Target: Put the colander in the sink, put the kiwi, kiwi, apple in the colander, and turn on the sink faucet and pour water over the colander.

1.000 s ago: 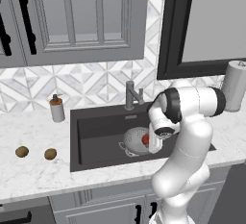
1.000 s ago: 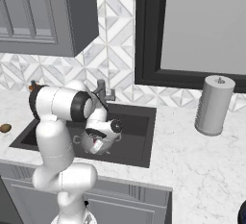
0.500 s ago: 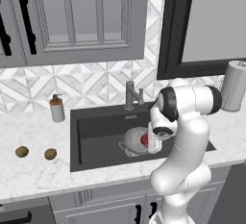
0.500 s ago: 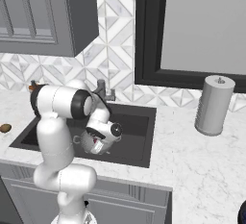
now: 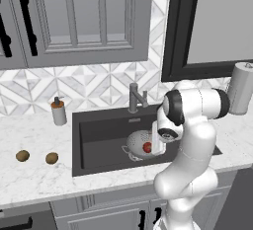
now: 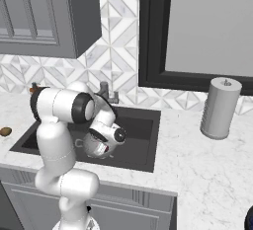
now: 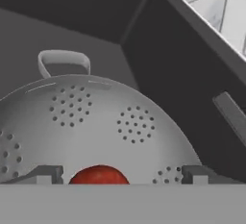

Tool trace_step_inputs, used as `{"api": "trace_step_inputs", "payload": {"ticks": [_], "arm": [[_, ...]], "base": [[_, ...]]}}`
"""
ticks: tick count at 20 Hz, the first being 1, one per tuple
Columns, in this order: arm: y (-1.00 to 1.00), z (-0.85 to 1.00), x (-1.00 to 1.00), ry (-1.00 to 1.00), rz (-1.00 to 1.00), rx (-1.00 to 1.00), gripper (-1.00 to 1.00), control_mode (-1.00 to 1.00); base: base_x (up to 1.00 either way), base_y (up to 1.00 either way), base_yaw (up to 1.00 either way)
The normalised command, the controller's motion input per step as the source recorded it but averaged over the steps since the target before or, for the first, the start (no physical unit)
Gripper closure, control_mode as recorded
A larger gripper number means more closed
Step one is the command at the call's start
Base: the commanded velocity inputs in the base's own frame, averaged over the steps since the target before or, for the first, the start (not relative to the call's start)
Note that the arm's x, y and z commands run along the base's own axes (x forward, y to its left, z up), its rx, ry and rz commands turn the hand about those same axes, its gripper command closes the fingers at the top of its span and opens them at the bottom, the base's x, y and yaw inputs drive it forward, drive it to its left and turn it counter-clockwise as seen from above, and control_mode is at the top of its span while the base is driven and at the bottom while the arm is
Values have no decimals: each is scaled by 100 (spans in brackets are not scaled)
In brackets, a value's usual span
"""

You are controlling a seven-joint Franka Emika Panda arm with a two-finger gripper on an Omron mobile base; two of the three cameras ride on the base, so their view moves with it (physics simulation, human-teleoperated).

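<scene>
Sink edges: the large dark grey rectangular sink (image 5: 99, 140) is sunk into the white marbled worktop (image 5: 34, 179). Its back wall rises just behind the colander, and its floor is bare to the left of the colander.
Colander: the round silver metal colander full of small holes (image 5: 137, 142) stands upright on the sink floor, toward the right half of the basin. In the hand view one loop handle (image 7: 63, 62) sticks out at its far rim, and clusters of holes dot its inner wall.
Apple: the small round bright red apple (image 5: 147, 147) lies inside the colander, near its right side.
Hand: the two-finger hand (image 7: 115, 174) is lowered into the colander, directly above the apple. Its two dark finger tips stand apart on either side of the apple, not pressing it, so the hand is released.
Kiwis: two small brownish-olive oval kiwis (image 5: 22, 156) (image 5: 52, 158) rest on the worktop left of the sink, near each other and well apart from the colander.
Faucet: the short grey metal sink faucet (image 5: 135, 97) stands at the back rim of the sink, spout angled to the right.
Hidden: the arm covers the right part of the colander in both base views. The hand view cuts off the lower half of the apple.
</scene>
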Motion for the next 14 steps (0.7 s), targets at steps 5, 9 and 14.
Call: {"api": "trace_step_inputs", "payload": {"ticks": [5,9,14], "arm": [[-9,76,-17,-18,0,17,-100,-100],[-25,97,-14,-4,0,14,-100,-100],[-32,100,0,17,3,8,-100,-100]], "base": [[0,0,0],[0,0,0],[0,0,0]]}}
